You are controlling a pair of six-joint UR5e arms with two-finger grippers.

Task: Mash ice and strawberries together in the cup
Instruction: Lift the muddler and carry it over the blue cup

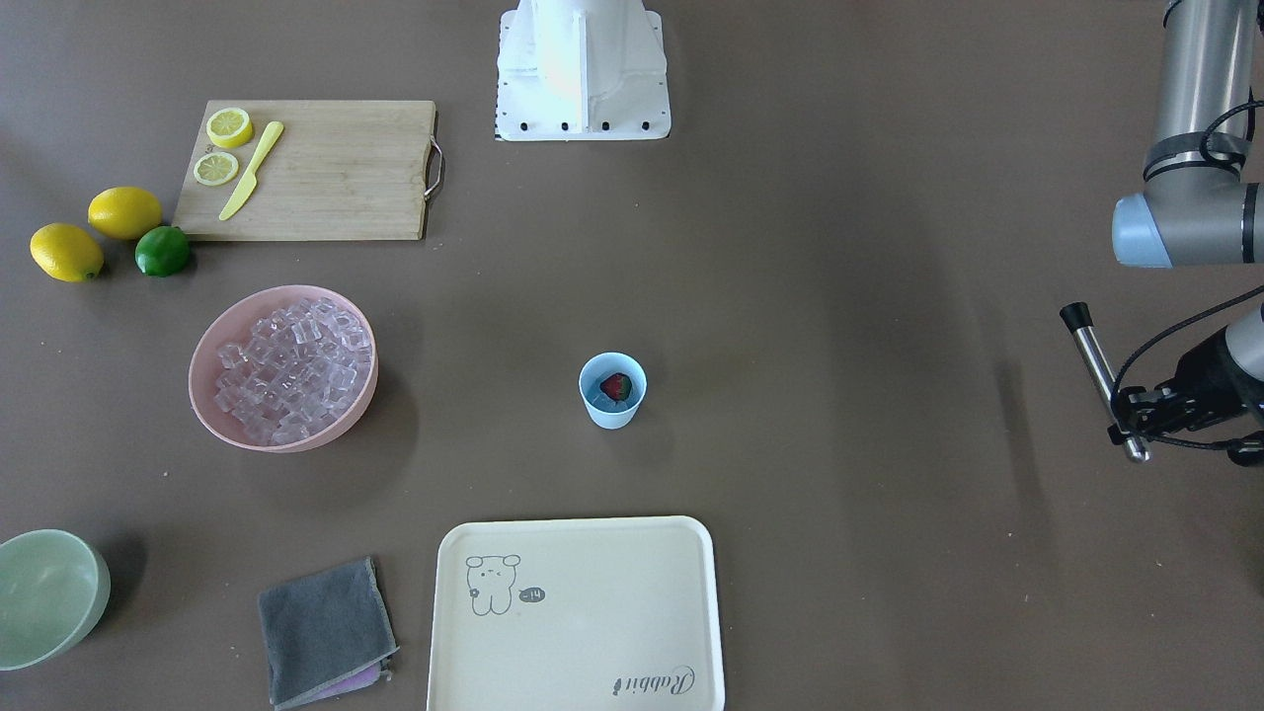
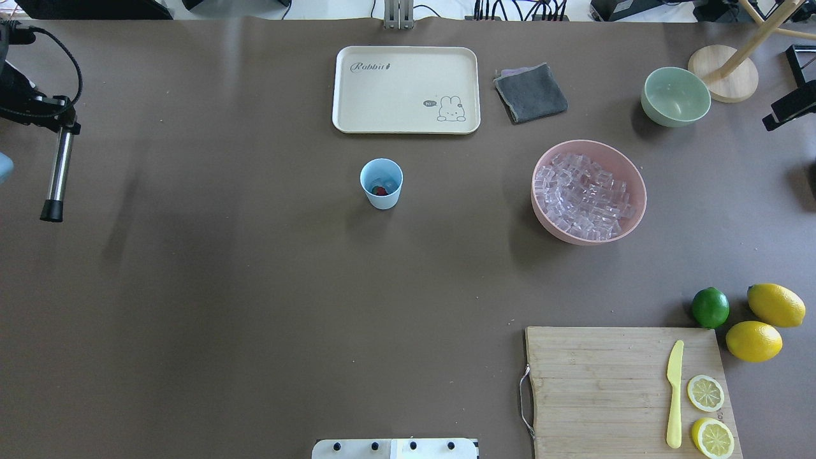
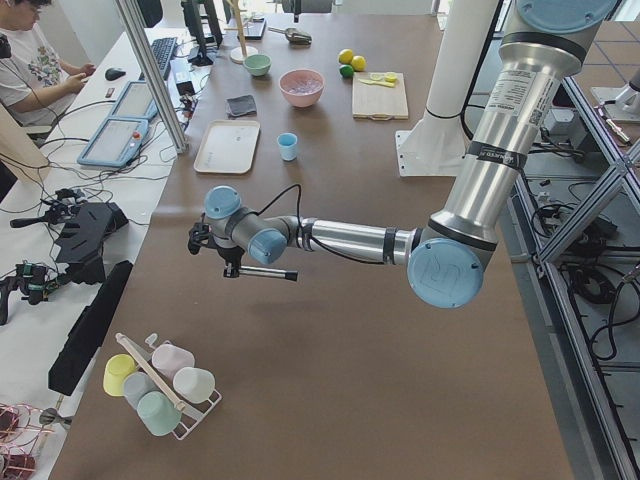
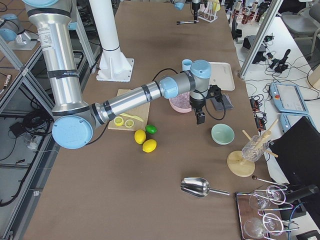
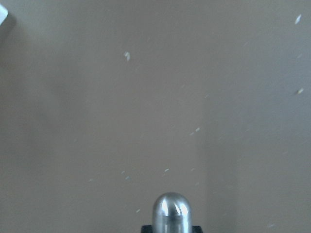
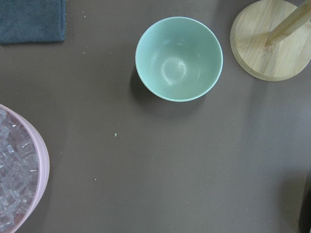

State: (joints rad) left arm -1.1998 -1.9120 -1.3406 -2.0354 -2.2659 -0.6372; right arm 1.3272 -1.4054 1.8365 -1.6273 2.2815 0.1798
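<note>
The light blue cup (image 1: pixel 610 415) (image 2: pixel 382 201) stands mid-table, with the red strawberry (image 1: pixel 616 387) (image 2: pixel 380 190) lying inside it. Ice (image 1: pixel 291 370) (image 2: pixel 583 197) fills the pink bowl (image 1: pixel 212 420) (image 2: pixel 542 220). Whether ice is in the cup I cannot make out. My left gripper (image 1: pixel 1136 415) (image 2: pixel 56 118) hovers far out at the table's left end, shut on a steel muddler (image 1: pixel 1101 380) (image 2: pixel 57 169) (image 5: pixel 170 213). My right gripper (image 2: pixel 788 107) (image 4: pixel 200 118) hangs between the pink bowl and the pale green bowl (image 6: pixel 179 58). Its fingers do not show clearly.
A cream tray (image 2: pixel 401 89) lies beyond the cup, with a grey cloth (image 2: pixel 530 92) beside it. A cutting board (image 2: pixel 599 382) holds a yellow knife and lemon slices, with two lemons and a lime (image 2: pixel 710 307) near it. A wooden stand (image 2: pixel 723 80) stands far right.
</note>
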